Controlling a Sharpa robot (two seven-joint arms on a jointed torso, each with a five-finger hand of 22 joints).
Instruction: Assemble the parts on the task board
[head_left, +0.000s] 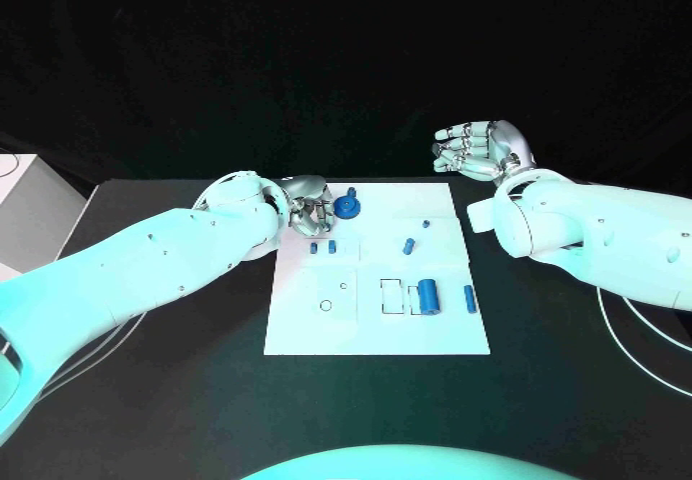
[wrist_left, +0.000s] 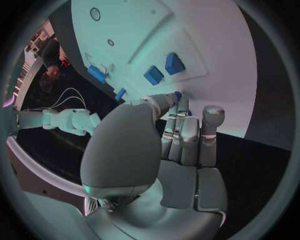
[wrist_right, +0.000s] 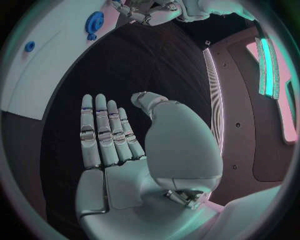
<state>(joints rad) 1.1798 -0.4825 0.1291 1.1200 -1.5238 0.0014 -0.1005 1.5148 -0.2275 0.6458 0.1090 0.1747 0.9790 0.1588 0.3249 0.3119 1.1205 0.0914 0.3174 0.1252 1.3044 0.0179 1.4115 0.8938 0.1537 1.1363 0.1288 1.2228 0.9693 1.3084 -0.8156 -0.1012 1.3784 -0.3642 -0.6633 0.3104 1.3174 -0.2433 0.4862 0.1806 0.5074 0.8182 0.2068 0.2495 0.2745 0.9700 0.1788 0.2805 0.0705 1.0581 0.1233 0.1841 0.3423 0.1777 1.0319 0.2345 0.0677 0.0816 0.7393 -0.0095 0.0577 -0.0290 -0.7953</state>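
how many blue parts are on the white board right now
8 visible. A round gear-like part and a small piece by the left hand; two small blocks below it; a tiny piece and a short peg mid-board; a large cylinder and a slim pin lower right. The hand may hide more.

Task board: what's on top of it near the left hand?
A round blue part beside the left hand on the task board, two small blue parts below; anything beneath the hand is hidden.

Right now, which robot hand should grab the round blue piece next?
Left. The left hand is over the board's far edge, its fingers right beside the round blue piece. The right hand is lifted off past the task board.
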